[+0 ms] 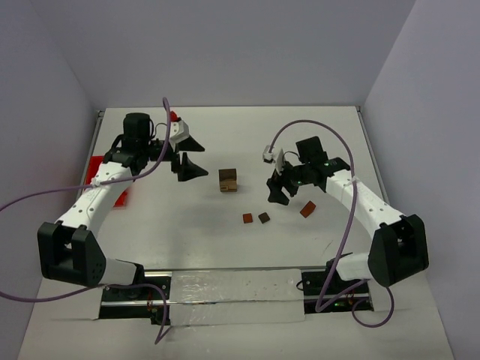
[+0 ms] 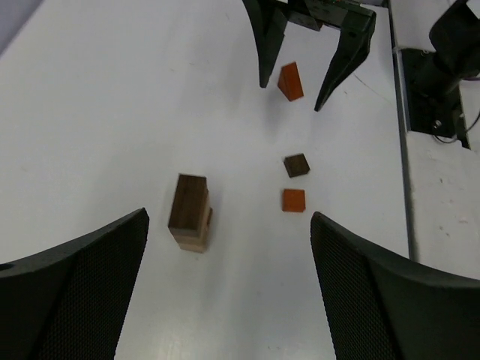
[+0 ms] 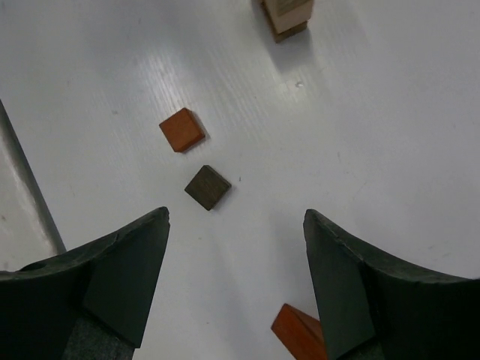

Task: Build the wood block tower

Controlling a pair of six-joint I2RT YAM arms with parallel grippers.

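"Where's the wood block tower [image 1: 228, 180] now?"

"Middle of the table [image 1: 225, 127], with a dark brown block on top and tan wood under it. The left hand [image 1: 196, 156] hangs at its 9 o'clock, fingers spread, nothing in them."

"And the right hand [image 1: 279, 187]?"

"At the tower's 3 o'clock, fingers apart as well, gripping nothing. A reddish-brown cube [image 1: 247, 218] and a dark brown cube [image 1: 264, 217] lie close together, not touching, at the tower's 5 o'clock. Another reddish-brown block [image 1: 307, 209] lies at the right hand's 4 o'clock."

No readable text, labels or numbers, white cable connector [image 1: 267, 156] possibly marked, too small to tell
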